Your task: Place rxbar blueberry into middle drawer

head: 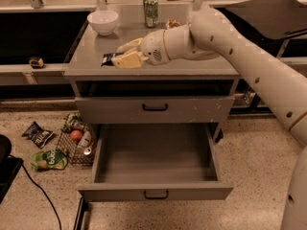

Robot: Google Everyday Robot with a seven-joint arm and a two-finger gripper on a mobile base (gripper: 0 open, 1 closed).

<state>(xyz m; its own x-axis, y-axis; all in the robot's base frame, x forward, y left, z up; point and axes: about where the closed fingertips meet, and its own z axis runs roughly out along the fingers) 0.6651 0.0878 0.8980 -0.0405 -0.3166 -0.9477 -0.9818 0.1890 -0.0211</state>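
My gripper point(125, 55) is over the front left part of the cabinet top point(86, 61), at the end of a long white arm that reaches in from the right. It is shut on the rxbar blueberry point(108, 59), whose dark wrapper sticks out to the left of the pale fingers point(128, 60), just above the top. The middle drawer point(153, 191) stands pulled out below, its plain grey tray bare. It lies lower and nearer to the camera than the gripper.
A white bowl point(103, 21), a green can point(150, 11) and a crumpled snack bag point(172, 24) stand at the back of the top. A closed drawer point(192, 110) sits above the open one. A wire basket point(76, 143) and snack bags point(38, 133) lie on the floor to the left.
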